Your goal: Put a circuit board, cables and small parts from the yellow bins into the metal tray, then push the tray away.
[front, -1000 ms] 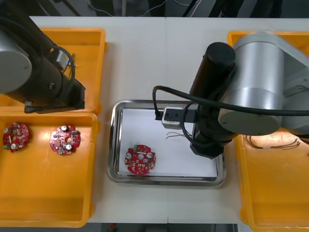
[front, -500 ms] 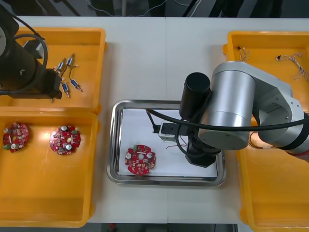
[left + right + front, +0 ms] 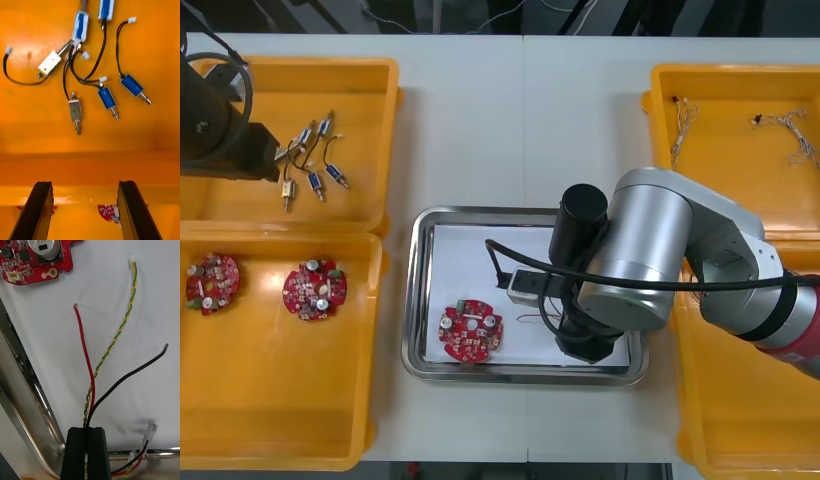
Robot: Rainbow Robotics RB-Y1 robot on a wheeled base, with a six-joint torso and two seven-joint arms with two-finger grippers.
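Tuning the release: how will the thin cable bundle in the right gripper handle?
Probably floppy: the thin red, black and twisted yellow-green cable bundle fans into separate curves beyond the shut right gripper. Likely light, so it may spring or snag on release. Unlikely to roll on the white-lined metal tray.

Red circuit board (image 3: 471, 332), yellow bins (image 3: 280, 400), red-black cables (image 3: 87, 352)
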